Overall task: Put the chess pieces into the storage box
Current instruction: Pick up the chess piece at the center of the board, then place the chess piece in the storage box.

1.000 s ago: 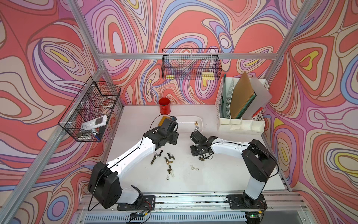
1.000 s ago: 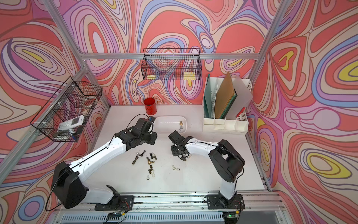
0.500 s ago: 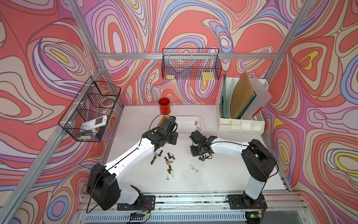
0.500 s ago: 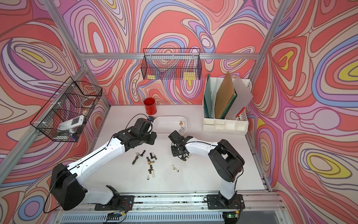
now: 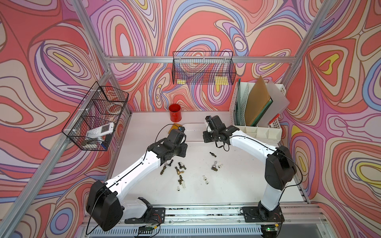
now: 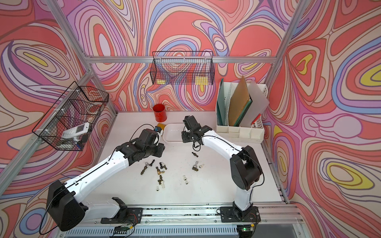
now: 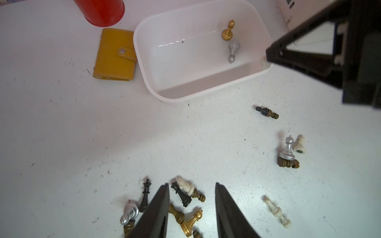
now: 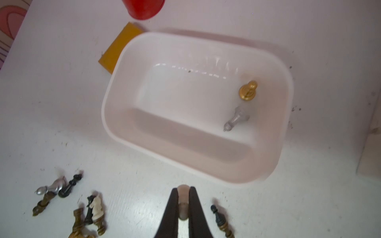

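The right gripper (image 8: 184,188) has its fingers pressed together on a pale chess piece (image 8: 183,206). I cannot make out what kind of piece it is. Its long axis runs along the fingers, so it points forward out of the tips. The storage box (image 8: 175,144) lies directly ahead of those tips, its near wall just beyond them and its long side slanting across the line of approach. Far ahead inside it, a gold piece (image 8: 248,90) stands upright and a silver piece (image 8: 236,118) lies on its side just nearer. The stretch of floor directly past the near wall is bare. The right arm is clearly the nearer one to the box. It probably needs only a short carry forward over the rim before it releases the piece, staying high enough that the piece's tip clears the wall. The left gripper (image 7: 191,184) hangs spread and holds nothing. Under the gap between its fingers, a cream knight (image 7: 186,186) and a black piece (image 7: 181,195) lie toppled on the table (image 7: 82,123). For that arm the box is well ahead.
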Action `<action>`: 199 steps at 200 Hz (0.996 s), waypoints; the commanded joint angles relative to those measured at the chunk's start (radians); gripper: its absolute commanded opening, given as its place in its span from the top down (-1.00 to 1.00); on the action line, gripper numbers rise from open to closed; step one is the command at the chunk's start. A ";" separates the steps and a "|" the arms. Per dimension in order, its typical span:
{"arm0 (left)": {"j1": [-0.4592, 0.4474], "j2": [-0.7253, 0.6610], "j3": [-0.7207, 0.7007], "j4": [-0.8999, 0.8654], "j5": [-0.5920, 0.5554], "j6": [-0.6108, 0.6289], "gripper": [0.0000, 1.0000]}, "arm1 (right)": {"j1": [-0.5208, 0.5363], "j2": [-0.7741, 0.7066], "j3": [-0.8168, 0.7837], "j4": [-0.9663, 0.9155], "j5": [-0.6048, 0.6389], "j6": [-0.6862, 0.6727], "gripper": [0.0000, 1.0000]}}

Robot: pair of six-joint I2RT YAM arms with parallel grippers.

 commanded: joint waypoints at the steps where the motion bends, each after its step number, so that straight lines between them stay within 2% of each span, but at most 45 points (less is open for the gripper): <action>1: 0.008 -0.021 -0.024 -0.021 0.032 -0.027 0.17 | -0.049 0.128 0.100 0.004 -0.028 -0.062 0.86; 44: 0.008 -0.010 -0.022 -0.027 0.034 -0.025 0.17 | -0.103 0.372 0.345 -0.024 -0.033 -0.135 0.86; 92: 0.008 0.025 0.020 -0.041 0.040 -0.008 0.17 | -0.114 0.525 0.500 -0.053 -0.020 -0.190 0.84; 149: 0.008 0.051 0.040 -0.060 0.051 0.003 0.17 | -0.119 0.571 0.572 -0.095 -0.026 -0.205 0.61; 199: 0.007 0.080 0.066 -0.094 0.138 -0.024 0.16 | -0.118 0.417 0.501 -0.072 -0.076 -0.187 0.57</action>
